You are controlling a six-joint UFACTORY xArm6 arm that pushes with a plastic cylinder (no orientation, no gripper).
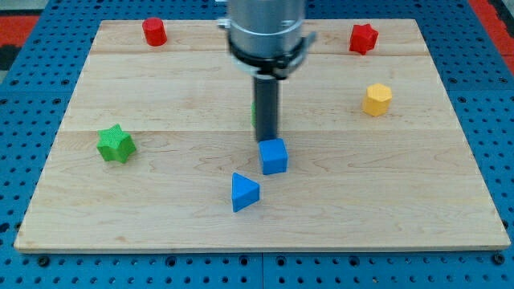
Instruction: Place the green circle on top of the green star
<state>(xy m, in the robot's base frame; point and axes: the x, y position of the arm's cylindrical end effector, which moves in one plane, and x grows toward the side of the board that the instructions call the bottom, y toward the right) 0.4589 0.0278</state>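
Rod (266, 108) hung upright over board (161, 201) centre; my tip (267, 142) sat at top edge of blue cube (274, 156), contact unclear. No jaws on rod, nothing held. Green sliver (254, 112) peeked from behind rod's left side, shape not readable, likely green circle. Green star (116, 144) lay well apart at view's left. Blue triangle (244, 192) just below-left of cube. Red cylinder (154, 31) top left, red star (363, 38) top right, yellow hexagon (377, 99) right.

No lettering anywhere here: blocks, wooden board, blue pegboard surround and arm housing all show blank faces, no labels, numbers or signs.
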